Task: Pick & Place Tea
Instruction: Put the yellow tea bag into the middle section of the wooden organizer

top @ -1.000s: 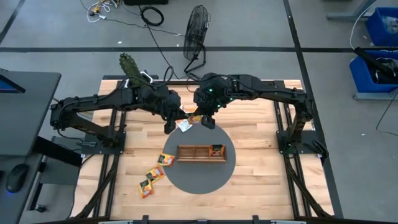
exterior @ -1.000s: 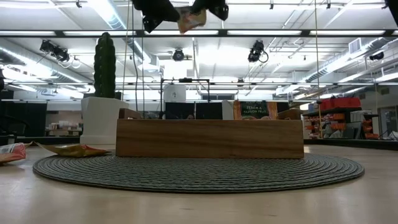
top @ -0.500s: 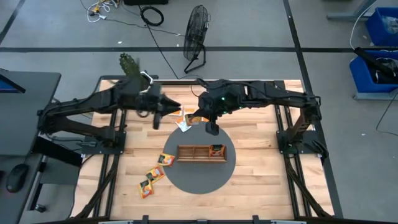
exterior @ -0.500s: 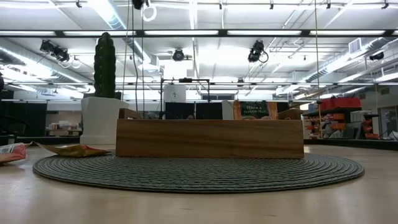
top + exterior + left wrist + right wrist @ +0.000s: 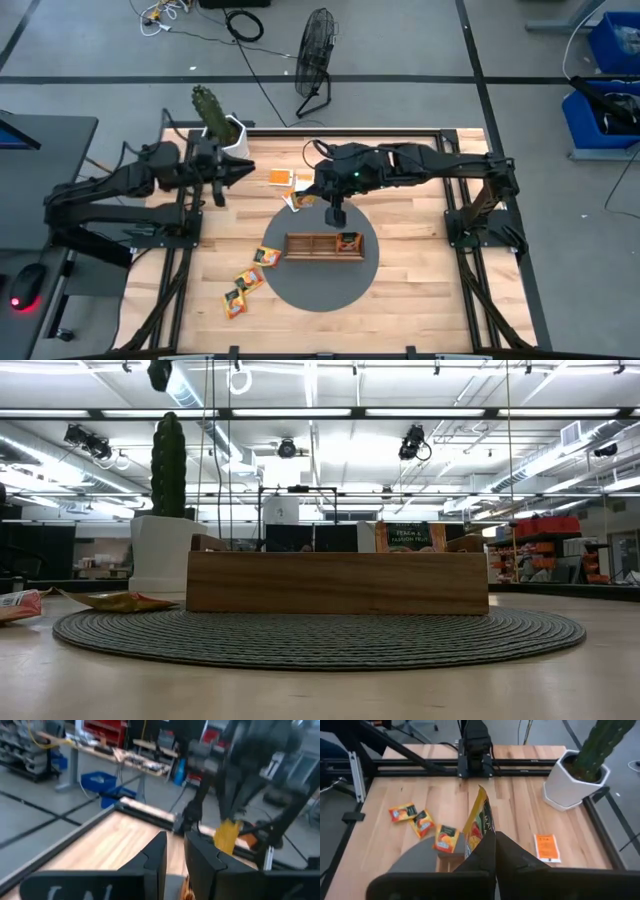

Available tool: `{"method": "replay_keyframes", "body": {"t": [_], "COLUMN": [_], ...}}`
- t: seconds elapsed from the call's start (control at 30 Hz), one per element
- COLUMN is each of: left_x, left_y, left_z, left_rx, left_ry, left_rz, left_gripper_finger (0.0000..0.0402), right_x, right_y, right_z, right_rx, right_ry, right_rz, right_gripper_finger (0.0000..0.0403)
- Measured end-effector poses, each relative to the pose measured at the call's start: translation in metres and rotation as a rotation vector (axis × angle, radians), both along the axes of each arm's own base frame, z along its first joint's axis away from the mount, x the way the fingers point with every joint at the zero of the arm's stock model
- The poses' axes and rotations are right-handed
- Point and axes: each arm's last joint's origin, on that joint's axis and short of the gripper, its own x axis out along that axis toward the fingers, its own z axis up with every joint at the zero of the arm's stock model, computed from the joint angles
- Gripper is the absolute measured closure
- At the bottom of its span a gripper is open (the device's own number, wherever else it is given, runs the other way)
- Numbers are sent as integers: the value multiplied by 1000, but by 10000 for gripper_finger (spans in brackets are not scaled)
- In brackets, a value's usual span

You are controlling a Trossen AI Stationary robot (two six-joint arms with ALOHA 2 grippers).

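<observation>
My right gripper [image 5: 489, 842] is shut on a yellow-orange tea sachet [image 5: 479, 815] and hovers beyond the far left of the round grey mat [image 5: 320, 280]. The same sachet [image 5: 302, 197] shows in the high view, and as a yellow sachet [image 5: 227, 836] from the left wrist. My left gripper [image 5: 176, 857] is open with a narrow gap, holds nothing, and hangs level over the table's left part [image 5: 218, 186]. The wooden tray [image 5: 323, 245] lies on the mat with one sachet [image 5: 348, 241] in its right compartment. My right gripper pinches the sachet's lower edge [image 5: 480, 839] between its two fingers. The fingers slant down toward the table's left side. The sachet stands edge-on above the fingertips, lifted clear of the table.
Loose sachets lie on the wood: several orange and white ones at the far side and three [image 5: 248, 280] at the mat's near left. A cactus in a white pot [image 5: 218, 122] stands at the far left corner. The low view shows the tray's long side [image 5: 337, 582].
My left gripper has let go of the sachet that both grippers held high over the table. It has drawn back toward the table's left edge and tipped up to level. My right gripper keeps the sachet and has swung a little toward the near edge.
</observation>
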Motion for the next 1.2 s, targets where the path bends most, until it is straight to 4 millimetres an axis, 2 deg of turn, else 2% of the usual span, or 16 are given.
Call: {"method": "replay_keyframes", "body": {"t": [0.17, 0.4, 0.77, 0.93, 1.2], "left_x": [-12, -15, -15, -15, -15], "left_y": [-2, -2, -2, -2, -2], "left_z": [6, 4, 2, 2, 2], "left_rx": [13, 9, 1, -20, -29], "left_ry": [-48, -29, -8, -12, -14], "left_rz": [8, 11, 11, 12, 15], "left_gripper_finger": [333, 333, 333, 333, 333], "right_x": [7, 6, -16, -25, -32], "right_y": [13, 24, 42, 51, 61], "right_z": [-27, -69, -142, -166, -193], "right_rx": [20, 24, 49, 54, -39], "right_ry": [6, 28, 62, 73, 99], "right_rz": [-10, -83, -233, -266, -235], "right_gripper_finger": [403, 403, 403, 403, 403]}}
